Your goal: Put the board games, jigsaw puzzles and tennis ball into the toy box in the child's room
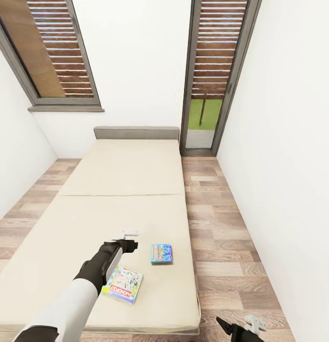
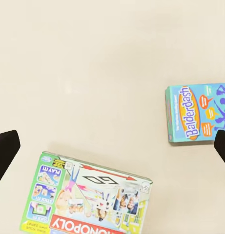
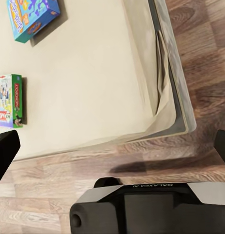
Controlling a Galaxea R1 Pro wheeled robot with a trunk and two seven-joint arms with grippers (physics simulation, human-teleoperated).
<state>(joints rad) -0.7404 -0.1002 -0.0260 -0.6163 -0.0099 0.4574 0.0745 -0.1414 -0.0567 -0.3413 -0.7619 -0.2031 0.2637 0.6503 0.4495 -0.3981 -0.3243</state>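
Note:
Two board games lie on the bed [image 1: 126,180], on its plain beige mattress near the foot end. One is a blue-and-orange "Balderdash" box [image 1: 161,253] [image 2: 197,113] [image 3: 33,17]. The other is a green-edged "Monopoly" box [image 1: 123,284] [image 2: 90,200] [image 3: 9,100]. My left gripper [image 1: 129,237] [image 2: 112,148] hangs open above the mattress, between and a little beyond the two boxes, touching neither. Down beside the bed's foot corner, my right gripper [image 1: 240,327] [image 3: 112,151] is open over the floor and holds nothing.
A grey headboard [image 1: 136,132] stands at the bed's far end to the right of a slatted window [image 1: 60,52]. A tall glazed door [image 1: 212,80] is at the back right. Wood-plank floor [image 1: 221,228] runs between bed and right wall. My own base [image 3: 151,204] sits by the bed corner.

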